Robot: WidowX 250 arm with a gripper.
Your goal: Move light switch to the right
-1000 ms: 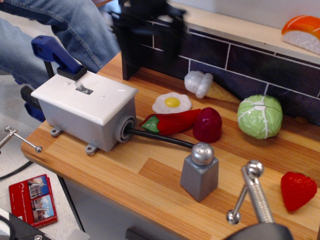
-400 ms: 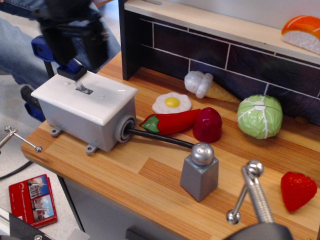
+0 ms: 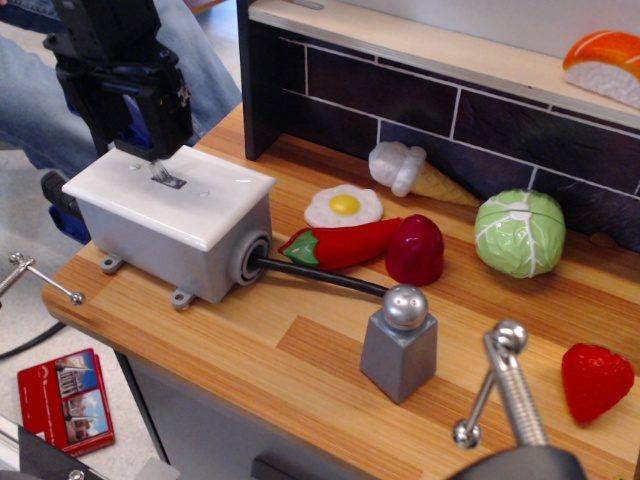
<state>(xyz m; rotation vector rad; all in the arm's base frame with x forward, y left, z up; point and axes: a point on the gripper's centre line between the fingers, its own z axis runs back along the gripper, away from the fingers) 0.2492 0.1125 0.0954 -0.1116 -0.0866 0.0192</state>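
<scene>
The grey box (image 3: pixel 170 235) sits at the table's (image 3: pixel 330 380) left end, its white faceplate (image 3: pixel 168 185) up, and the switch (image 3: pixel 163 176) stands in the dark slot at the plate's middle. The black gripper (image 3: pixel 135 140) hangs right over it; whether its fingers are apart or together I cannot tell. A black cable (image 3: pixel 320 277) runs from the box toward the shaker (image 3: pixel 400 343). Beside it lie a chili (image 3: pixel 335 245), egg (image 3: pixel 343 206), cabbage (image 3: pixel 519 232) and strawberry (image 3: pixel 595 380).
</scene>
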